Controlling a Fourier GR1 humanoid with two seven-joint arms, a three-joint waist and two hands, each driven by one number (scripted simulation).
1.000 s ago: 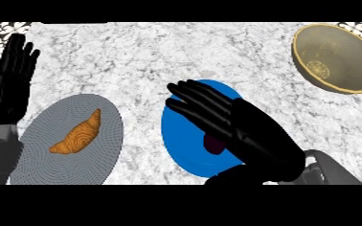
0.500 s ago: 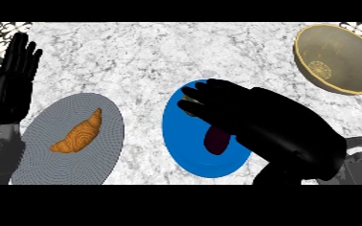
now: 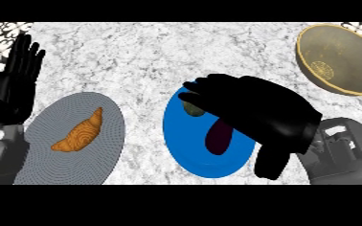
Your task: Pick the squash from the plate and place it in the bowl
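The blue plate [image 3: 185, 148] lies at the counter's middle. On it lie the small olive-green squash, at the far side, and a dark purple eggplant nearer the front; both are partly hidden under my right hand [image 3: 258, 110]. That hand hovers over the plate, palm down, fingers bent a little over the squash and thumb hanging apart near the front rim. I cannot see it gripping the squash. The tan bowl [image 3: 332, 60] stands at the far right edge, nothing in it. My left hand [image 3: 20, 79] rests open, fingers up, at the left edge.
A grey plate [image 3: 42, 158] with a brown croissant [image 3: 79, 133] lies at the front left. Bare marble counter [image 3: 141, 52] stretches along the back, between the plates and the bowl.
My right hand has moved slightly back and rightward over the blue plate and bent its fingers over the squash. The left hand, squash and bowl have stayed where they were.
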